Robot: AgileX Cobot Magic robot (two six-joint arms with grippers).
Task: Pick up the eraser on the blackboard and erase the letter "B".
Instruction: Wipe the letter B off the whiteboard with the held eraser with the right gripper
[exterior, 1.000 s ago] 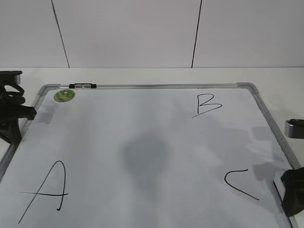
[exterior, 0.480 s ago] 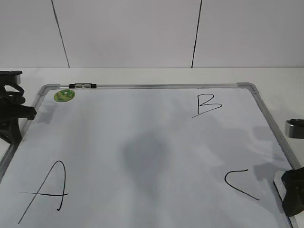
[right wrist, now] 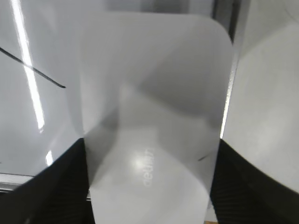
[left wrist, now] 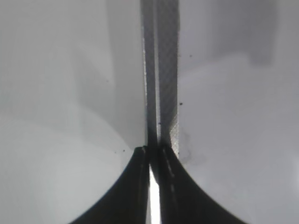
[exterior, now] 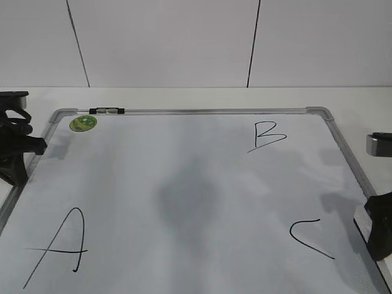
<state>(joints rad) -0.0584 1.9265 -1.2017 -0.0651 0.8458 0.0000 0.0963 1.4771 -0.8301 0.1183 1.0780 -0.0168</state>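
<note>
The blackboard (exterior: 202,111) is a white board with a silver frame lying flat on the table. The letter "B" (exterior: 267,135) is at its upper right, hand-drawn in black. The eraser (right wrist: 154,116) is a white smooth block with rounded corners. It sits between the black fingers of my right gripper (right wrist: 152,149), which is shut on it. In the exterior view this gripper (exterior: 381,236) is at the board's lower right edge, with a sliver of the eraser (exterior: 361,215) showing. My left gripper (exterior: 15,150) is shut and empty over the board's left frame (left wrist: 161,70).
A green round magnet (exterior: 82,123) sits at the board's upper left, with a marker (exterior: 107,111) on the top frame. Letter "A" (exterior: 58,248) is at lower left. Letter "C" (exterior: 309,237) is at lower right, just left of my right gripper.
My right gripper has risen and shifted slightly right with the eraser in it. The grey part of the right arm has moved up. The left arm has not moved.
</note>
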